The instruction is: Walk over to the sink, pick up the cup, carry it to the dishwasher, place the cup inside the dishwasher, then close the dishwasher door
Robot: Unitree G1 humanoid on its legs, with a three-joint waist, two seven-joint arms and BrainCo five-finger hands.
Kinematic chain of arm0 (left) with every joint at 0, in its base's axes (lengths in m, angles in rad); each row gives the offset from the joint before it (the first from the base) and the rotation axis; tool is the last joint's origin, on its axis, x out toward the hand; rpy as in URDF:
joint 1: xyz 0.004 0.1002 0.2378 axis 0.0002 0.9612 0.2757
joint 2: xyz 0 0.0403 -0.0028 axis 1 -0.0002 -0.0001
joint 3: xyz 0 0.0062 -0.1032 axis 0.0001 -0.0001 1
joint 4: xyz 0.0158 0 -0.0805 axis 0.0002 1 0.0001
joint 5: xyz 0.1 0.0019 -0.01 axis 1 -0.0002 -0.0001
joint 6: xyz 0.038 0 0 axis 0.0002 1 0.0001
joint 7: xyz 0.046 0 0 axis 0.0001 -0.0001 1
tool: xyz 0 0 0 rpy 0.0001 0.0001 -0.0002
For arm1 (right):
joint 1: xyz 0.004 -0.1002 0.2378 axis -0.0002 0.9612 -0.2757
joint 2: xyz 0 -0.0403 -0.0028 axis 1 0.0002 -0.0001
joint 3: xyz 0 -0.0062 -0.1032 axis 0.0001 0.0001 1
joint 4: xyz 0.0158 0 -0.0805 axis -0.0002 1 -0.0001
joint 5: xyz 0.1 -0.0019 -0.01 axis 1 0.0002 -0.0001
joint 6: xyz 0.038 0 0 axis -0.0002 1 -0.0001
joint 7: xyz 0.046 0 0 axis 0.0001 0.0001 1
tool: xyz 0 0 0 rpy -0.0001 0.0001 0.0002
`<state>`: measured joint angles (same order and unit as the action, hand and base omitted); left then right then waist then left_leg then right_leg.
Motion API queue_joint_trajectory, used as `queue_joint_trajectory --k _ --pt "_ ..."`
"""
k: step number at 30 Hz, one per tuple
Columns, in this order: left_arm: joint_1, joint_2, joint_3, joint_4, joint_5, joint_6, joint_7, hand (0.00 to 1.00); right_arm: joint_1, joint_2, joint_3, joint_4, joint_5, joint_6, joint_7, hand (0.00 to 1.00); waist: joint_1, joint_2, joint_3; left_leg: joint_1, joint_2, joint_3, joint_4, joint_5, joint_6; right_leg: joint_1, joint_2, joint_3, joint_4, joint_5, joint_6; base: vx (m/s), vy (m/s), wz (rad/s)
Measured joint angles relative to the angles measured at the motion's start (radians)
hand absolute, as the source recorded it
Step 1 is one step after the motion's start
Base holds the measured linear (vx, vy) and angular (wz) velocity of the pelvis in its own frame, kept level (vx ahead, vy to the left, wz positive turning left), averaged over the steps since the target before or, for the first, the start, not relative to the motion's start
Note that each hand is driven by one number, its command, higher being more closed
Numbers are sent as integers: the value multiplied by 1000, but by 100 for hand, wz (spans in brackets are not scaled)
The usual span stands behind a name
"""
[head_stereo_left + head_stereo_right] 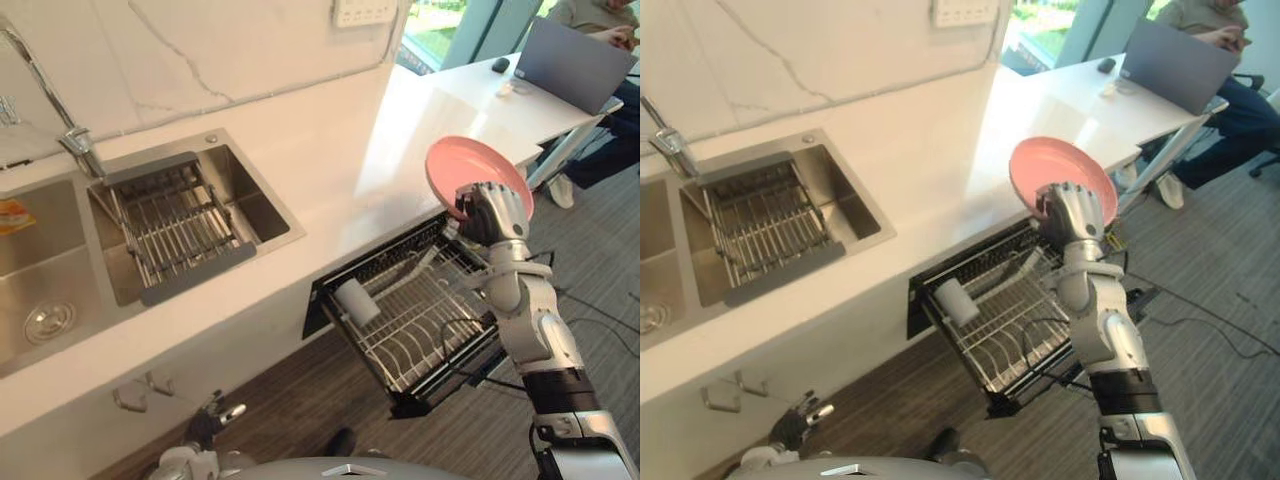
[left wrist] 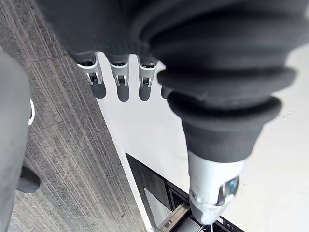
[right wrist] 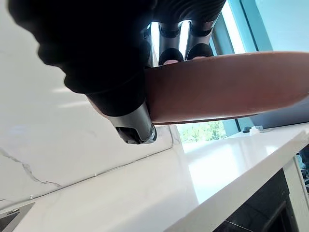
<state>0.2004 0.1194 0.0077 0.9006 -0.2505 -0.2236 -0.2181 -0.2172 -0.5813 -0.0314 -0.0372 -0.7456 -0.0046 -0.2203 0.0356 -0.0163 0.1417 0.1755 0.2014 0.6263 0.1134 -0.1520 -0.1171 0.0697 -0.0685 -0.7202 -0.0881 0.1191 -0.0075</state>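
The right hand [image 1: 492, 212] grips a round pink plate [image 1: 462, 162] by its rim, above the silver wire dishwasher rack [image 1: 420, 345]. A white cylindrical cup [image 1: 356, 300] lies there, at the hand's 8 o'clock. The left hand [image 1: 213, 420] hangs relaxed and empty. Risk: a slipping grip drops the plate onto the cup.

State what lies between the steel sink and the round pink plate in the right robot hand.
Bare white stone countertop separates steel sink and pink plate; left eye view shows it.

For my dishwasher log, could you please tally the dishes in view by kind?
Pink plate: 1, held in the right robot hand
White cup: 1, in the dishwasher rack
Total: 2
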Motion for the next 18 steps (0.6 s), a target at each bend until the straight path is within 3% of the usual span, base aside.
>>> queue_joint_trajectory --k 7,11,18 --pt "1 7 2 1 10 -18 1 0 87 16 -71 -26 1 9 39 100 -19 -1 12 -23 -32 6 -23 19 17 -40 -22 23 0 23 -1 -38 146 -4" --pt "-51 19 -12 4 18 -14 2 0 98 32 -73 -19 2 39 36 100 -44 3 68 -86 -59 6 -22 36 38 -114 -48 36 7 53 -7 -66 124 -1" --pt "-123 18 -57 -35 -8 -11 -1 0 82 95 -70 60 92 81 26 100 -50 23 197 -201 -78 8 25 27 69 -214 -81 84 8 95 -6 -103 121 -1"
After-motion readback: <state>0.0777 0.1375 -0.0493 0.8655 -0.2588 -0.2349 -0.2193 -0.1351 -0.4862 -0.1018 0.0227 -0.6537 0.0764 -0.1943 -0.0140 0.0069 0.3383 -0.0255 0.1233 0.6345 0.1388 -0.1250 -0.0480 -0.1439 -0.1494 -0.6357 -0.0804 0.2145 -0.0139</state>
